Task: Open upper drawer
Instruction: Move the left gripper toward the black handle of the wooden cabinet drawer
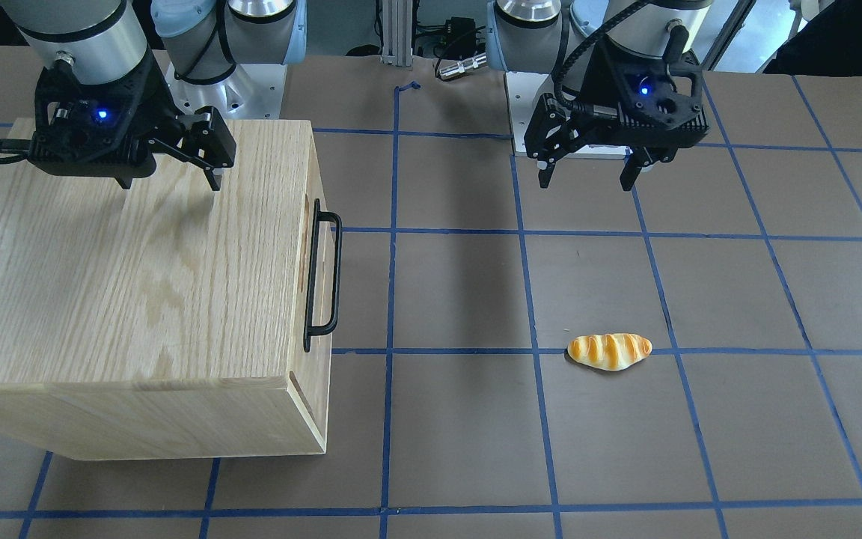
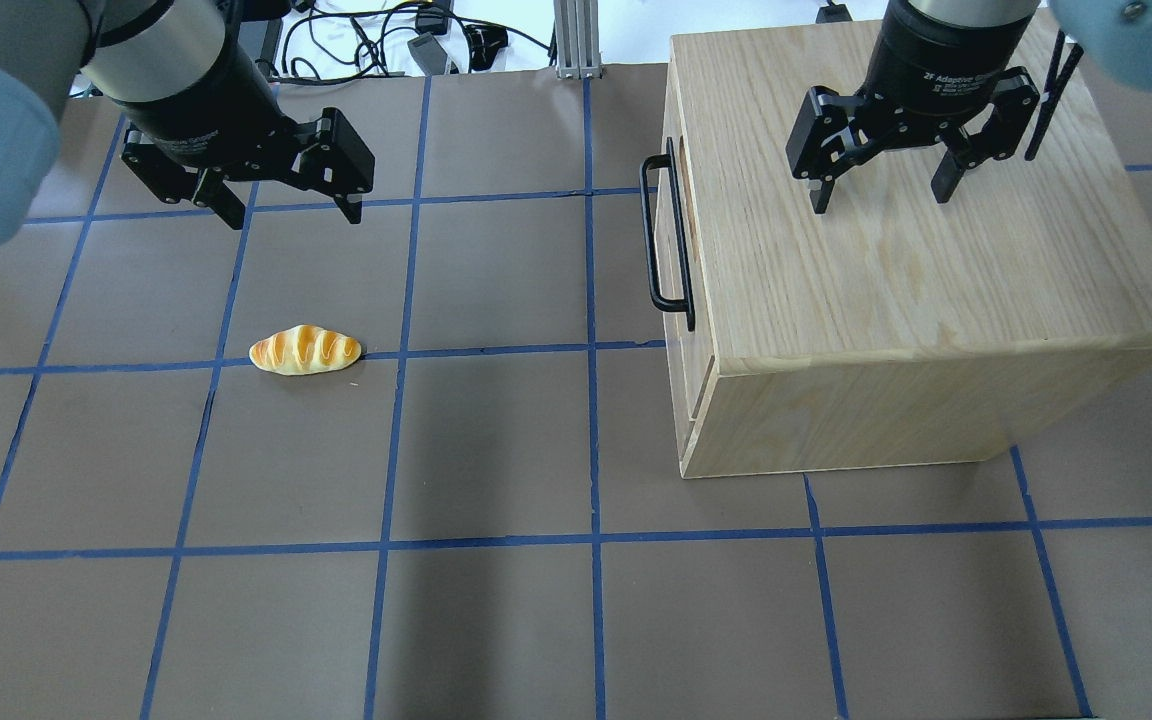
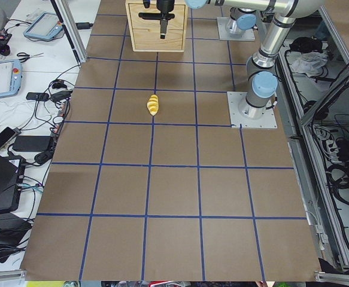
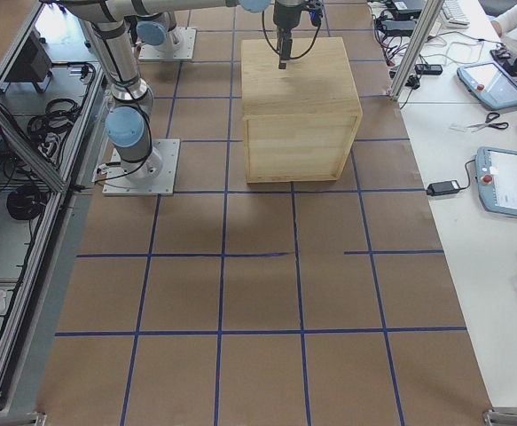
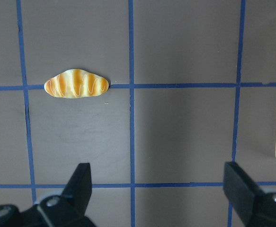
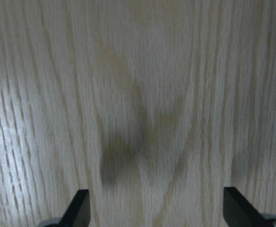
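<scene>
Brown bench (image 2: 496,620) covering, ruled into squares by blue tape, carries two things: one oak cabinet (image 2: 916,290) on the robot's right half and one toy bread roll (image 2: 305,350) on its left half, well apart.

The upper drawer (image 2: 686,250) sits shut at the top of the cabinet's front, its panel flush with the body. That front faces the bench's middle, toward the roll. One black bar handle (image 2: 649,240) shows on it, its long axis level and running from the robot's side to the far side.

Two grippers are in view. The left gripper (image 2: 294,220) hangs over bare bench on the robot's side of the roll, fingers spread wide and holding nothing. The right gripper (image 2: 881,200) hangs over the cabinet's top, likewise spread and unladen, away from the handle.
</scene>
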`<state>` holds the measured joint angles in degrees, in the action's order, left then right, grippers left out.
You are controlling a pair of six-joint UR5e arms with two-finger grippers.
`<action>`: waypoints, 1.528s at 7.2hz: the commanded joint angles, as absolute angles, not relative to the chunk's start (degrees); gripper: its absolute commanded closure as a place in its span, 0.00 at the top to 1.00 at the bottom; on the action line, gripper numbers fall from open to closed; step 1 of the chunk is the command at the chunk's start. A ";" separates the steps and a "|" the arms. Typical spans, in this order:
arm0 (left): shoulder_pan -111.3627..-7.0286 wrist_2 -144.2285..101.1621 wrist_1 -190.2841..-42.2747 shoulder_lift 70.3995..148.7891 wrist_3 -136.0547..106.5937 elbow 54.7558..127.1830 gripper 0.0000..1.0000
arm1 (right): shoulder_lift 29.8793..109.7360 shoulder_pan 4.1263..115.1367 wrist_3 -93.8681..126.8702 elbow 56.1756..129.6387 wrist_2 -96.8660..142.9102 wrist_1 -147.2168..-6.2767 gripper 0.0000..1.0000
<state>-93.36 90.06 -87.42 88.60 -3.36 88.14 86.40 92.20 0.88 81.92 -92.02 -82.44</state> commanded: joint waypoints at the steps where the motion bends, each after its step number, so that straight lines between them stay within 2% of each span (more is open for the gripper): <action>1: -93.51 90.26 -87.36 88.59 -3.34 88.33 1.00 | 86.40 92.20 0.88 82.00 -92.02 -82.44 1.00; 8: -93.60 89.91 -87.36 88.59 -3.34 88.68 1.00 | 86.40 92.20 0.88 81.91 -92.02 -82.44 1.00; 11: -96.57 87.55 -84.75 92.97 -4.21 88.68 1.00 | 86.40 92.20 0.88 81.91 -92.02 -82.44 1.00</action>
<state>-94.87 88.67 -86.48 90.97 -3.70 88.62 86.40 92.20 0.88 81.94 -92.02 -82.44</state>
